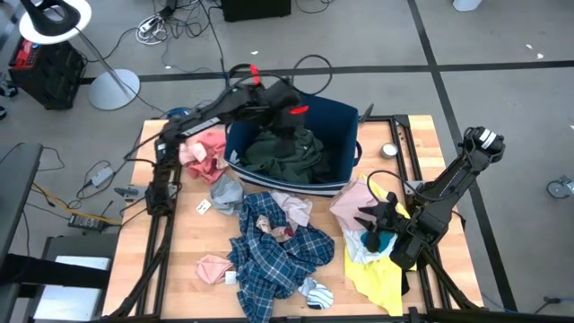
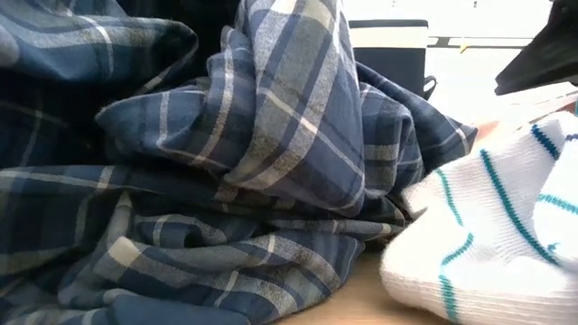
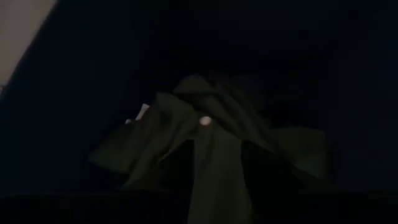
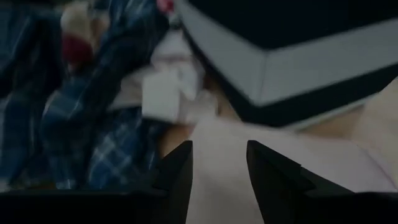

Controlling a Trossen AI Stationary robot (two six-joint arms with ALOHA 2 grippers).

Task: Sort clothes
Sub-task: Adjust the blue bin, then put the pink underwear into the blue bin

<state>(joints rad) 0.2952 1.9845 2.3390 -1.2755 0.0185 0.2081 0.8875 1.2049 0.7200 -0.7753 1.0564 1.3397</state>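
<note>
The left gripper [image 1: 289,121] is reaching down into the navy bin [image 1: 345,117] at the back of the table [image 1: 184,242], right over the dark green shirt [image 1: 287,152] bunched up inside it. Its fingers are partly open; the left wrist view is super dark but shows them against the green shirt [image 3: 205,143].

The right gripper [image 1: 369,218] hovers low over the pale pink piece [image 1: 352,202] just in front of the bin's right corner, fingers [image 4: 177,168] spread apart with nothing between them.

The blue plaid shirt [image 1: 273,256] is sprawled in the middle of the table, a striped white sock [image 1: 316,292] touching its front edge. A yellow shirt [image 1: 381,278] lies at the right front, and a pink piece [image 1: 204,151] sits left of the bin.
</note>
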